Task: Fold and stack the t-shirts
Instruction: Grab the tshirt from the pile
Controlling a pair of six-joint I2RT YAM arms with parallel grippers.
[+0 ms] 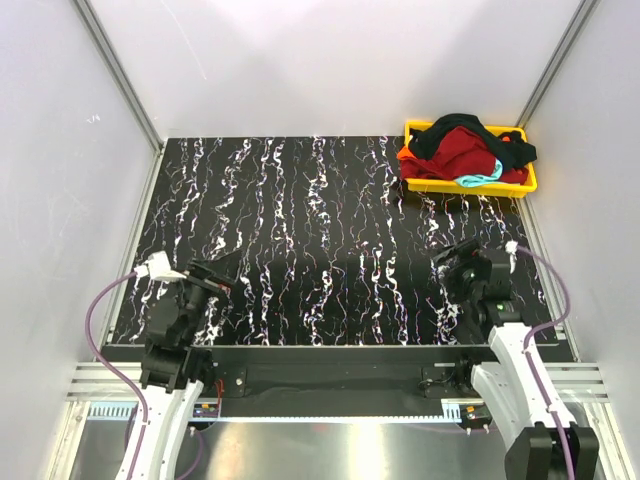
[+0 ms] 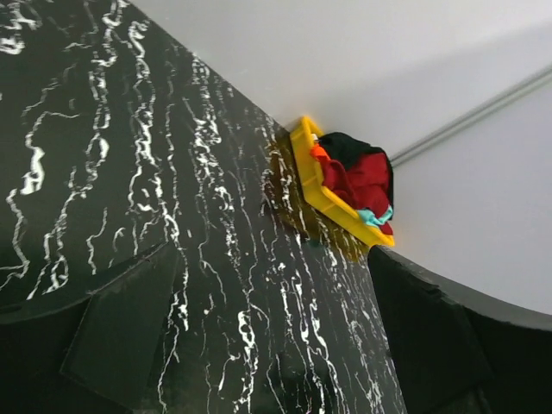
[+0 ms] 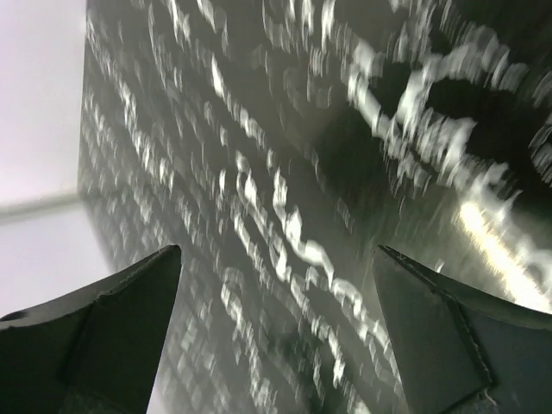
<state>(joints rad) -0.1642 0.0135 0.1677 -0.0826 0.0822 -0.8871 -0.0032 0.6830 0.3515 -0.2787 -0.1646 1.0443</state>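
Observation:
The t-shirts lie bunched in a yellow tray at the table's back right: a black one on top, a dark red one under it, a strip of teal at the front, a bit of orange at the left rim. The pile also shows in the left wrist view. My left gripper is open and empty at the near left. My right gripper is open and empty at the near right, well short of the tray. The right wrist view is blurred.
The table is black marble-patterned with white veins. White walls with metal corner rails close in the back and sides. A cable loops beside the left arm, another beside the right arm.

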